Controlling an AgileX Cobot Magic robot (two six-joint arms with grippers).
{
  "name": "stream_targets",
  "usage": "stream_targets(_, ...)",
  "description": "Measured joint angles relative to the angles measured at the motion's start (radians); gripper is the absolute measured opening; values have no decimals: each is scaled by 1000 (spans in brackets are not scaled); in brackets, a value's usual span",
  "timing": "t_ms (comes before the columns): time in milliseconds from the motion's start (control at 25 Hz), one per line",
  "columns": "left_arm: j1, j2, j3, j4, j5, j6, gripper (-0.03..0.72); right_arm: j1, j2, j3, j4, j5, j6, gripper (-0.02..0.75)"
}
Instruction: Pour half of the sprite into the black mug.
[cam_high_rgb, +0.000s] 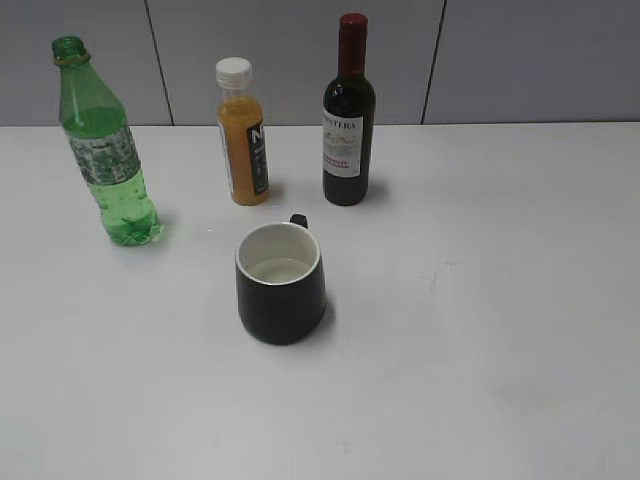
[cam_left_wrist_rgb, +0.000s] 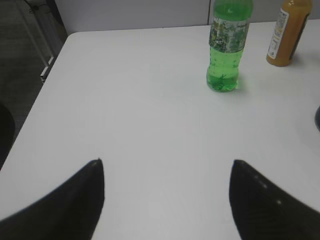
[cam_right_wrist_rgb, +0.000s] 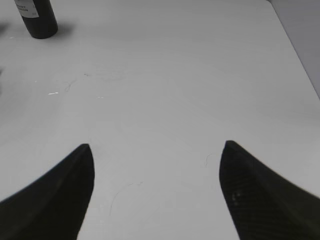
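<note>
The sprite (cam_high_rgb: 105, 150), a green bottle with no cap, stands upright at the back left of the white table; it also shows in the left wrist view (cam_left_wrist_rgb: 227, 45). The black mug (cam_high_rgb: 281, 283) stands in the middle of the table, handle to the back, with some clear liquid in its white inside. Only its dark edge (cam_left_wrist_rgb: 317, 117) shows in the left wrist view. My left gripper (cam_left_wrist_rgb: 167, 162) is open and empty, well short of the sprite. My right gripper (cam_right_wrist_rgb: 157, 146) is open and empty over bare table. Neither gripper shows in the exterior view.
An orange juice bottle (cam_high_rgb: 242, 135) with a white cap and a dark wine bottle (cam_high_rgb: 348, 115) stand behind the mug. The wine bottle's base shows in the right wrist view (cam_right_wrist_rgb: 36, 17). The table's left edge (cam_left_wrist_rgb: 47, 85) and right edge (cam_right_wrist_rgb: 295, 45) are in view.
</note>
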Motion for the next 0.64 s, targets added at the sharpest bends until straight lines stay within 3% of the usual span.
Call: stream_targets(640,0,0,0,0,0,0,594,0,0,0,0,0,0,590)
